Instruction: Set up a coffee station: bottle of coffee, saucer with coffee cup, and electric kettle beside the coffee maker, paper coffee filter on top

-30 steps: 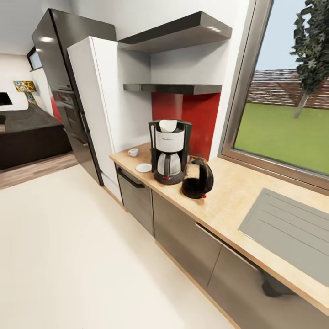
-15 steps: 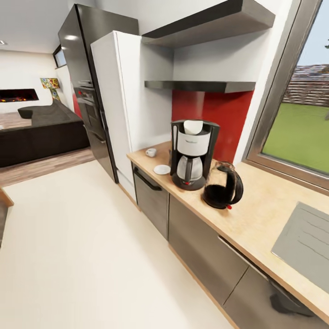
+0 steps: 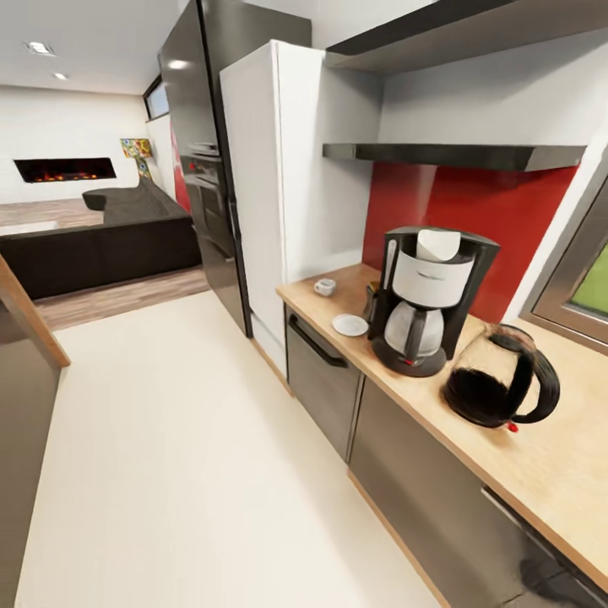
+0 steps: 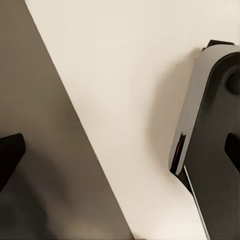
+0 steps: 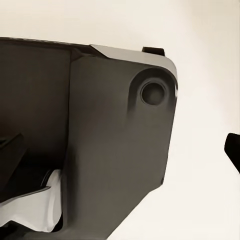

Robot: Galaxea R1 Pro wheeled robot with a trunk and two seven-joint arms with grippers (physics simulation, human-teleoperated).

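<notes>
On the wooden countertop (image 3: pixel 540 460) stands the black and white coffee maker (image 3: pixel 426 302) with a white paper filter (image 3: pixel 439 243) in its top. To its right sits the dark glass electric kettle (image 3: pixel 498 382). A white saucer (image 3: pixel 350 324) lies bare just left of the coffee maker, and the small white coffee cup (image 3: pixel 325 287) sits farther left, apart from it. A small dark thing (image 3: pixel 371 297) is half hidden behind the coffee maker. The wall shelf (image 3: pixel 452 154) looks bare. My left gripper (image 4: pixel 120 152) and right gripper (image 5: pixel 120 145) are open over floor and robot body, holding nothing.
A tall white cabinet (image 3: pixel 279 169) and a black oven column (image 3: pixel 207 169) stand left of the counter. A dark sofa (image 3: pixel 110 236) sits at the back left. A wooden edge (image 3: pixel 29 317) juts in at the near left. Pale floor (image 3: pixel 186 473) spreads before the cabinets.
The head view has swung left and come closer, so the counter things slide right and look larger. The things themselves have not moved.
</notes>
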